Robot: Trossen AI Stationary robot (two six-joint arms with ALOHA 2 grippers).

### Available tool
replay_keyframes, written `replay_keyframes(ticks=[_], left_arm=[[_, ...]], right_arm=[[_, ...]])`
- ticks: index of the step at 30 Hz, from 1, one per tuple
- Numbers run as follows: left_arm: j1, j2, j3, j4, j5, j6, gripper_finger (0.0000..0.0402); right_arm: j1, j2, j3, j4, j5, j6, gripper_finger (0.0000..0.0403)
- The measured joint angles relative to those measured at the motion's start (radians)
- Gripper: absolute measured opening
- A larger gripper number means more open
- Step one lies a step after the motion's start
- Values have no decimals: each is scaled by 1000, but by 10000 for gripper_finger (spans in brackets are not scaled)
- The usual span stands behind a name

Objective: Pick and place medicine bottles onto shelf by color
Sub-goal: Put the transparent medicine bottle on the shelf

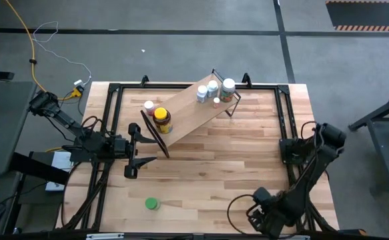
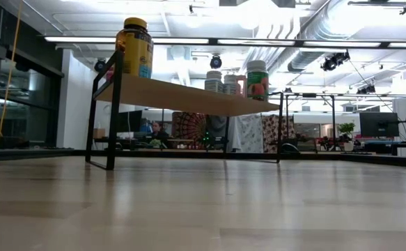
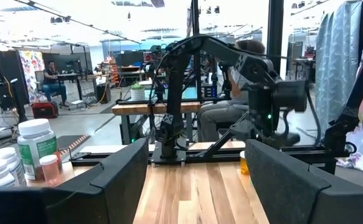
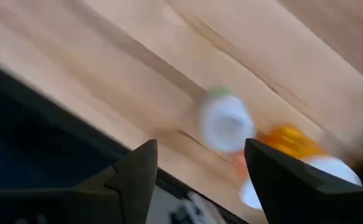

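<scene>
Bottles are sitting in two groups on the shelf (image 1: 187, 115), which is lying slantwise across the far half of the desk (image 1: 207, 180). Starting at the left, the left gripper (image 1: 143, 149) is hovering just beside the shelf's near-left wire end, its fingers spread apart with nothing between them. On that left end of the shelf, an amber jar (image 1: 162, 120) with a yellow lid is standing upright, and a small pink bottle with a white cap (image 1: 149, 106) is standing just beyond it. A green bottle (image 1: 152, 203) is resting alone on the bare wood near the front edge, well apart from the shelf. Moving along to the shelf's far-right end, a cluster of white bottles (image 1: 206, 91) is standing close together, with a larger green-labelled bottle (image 1: 228, 87) beside them and a tiny orange bottle (image 1: 216, 101) next to it. At the front right corner of the desk, the right gripper (image 4: 200, 168) is pointing down at the wood, its fingers parted and holding nothing. Past those fingers, a white-capped bottle (image 4: 225, 121) and an orange bottle (image 4: 287, 140) are standing side by side, blurred.
</scene>
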Motion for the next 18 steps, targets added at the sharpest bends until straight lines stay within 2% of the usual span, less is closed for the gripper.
replay_keyframes(ticks=[4, 7, 13, 18], left_arm=[[0, 0, 0, 7, 0, 0, 257], [0, 0, 0, 25, 0, 0, 257], [0, 0, 0, 24, 0, 0, 257], [0, 0, 0, 14, 0, -7, 257]], right_arm=[[-12, 30, 0, -88, -79, -9, 232], [-21, 28, 0, -134, -54, -22, 232], [-27, 28, 0, -75, -29, -18, 232], [-27, 28, -28, -69, -39, 63, 232]])
